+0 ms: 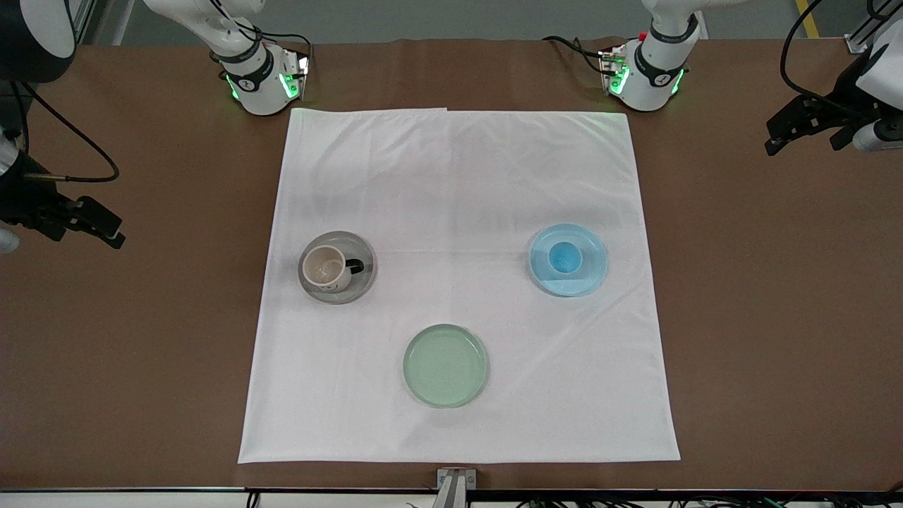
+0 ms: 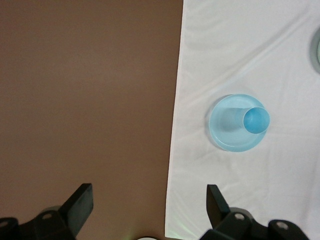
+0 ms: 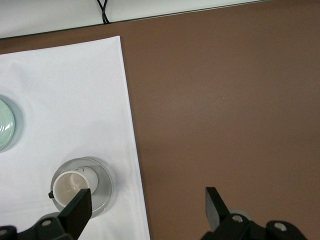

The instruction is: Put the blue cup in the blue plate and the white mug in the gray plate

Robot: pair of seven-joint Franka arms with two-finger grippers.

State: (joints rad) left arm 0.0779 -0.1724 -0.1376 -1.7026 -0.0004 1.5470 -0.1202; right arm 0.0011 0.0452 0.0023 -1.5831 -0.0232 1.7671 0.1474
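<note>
I'm seeing the blue cup (image 1: 564,257) sitting in the blue plate (image 1: 591,276) at mid-right of the frame and the white mug (image 1: 327,269) in the gray plate (image 1: 360,284) at mid-left, so both look placed; the left gripper (image 2: 150,205) and right gripper (image 3: 148,209) are hanging wide open and empty over bare bench at the frame edges, clear of the dishes.

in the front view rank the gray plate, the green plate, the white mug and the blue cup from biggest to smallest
1. Green plate and gray plate: about alike; the green one looks slightly wider but lies nearer the camera, so no ranking.
2. White mug.
3. Blue cup.
</note>
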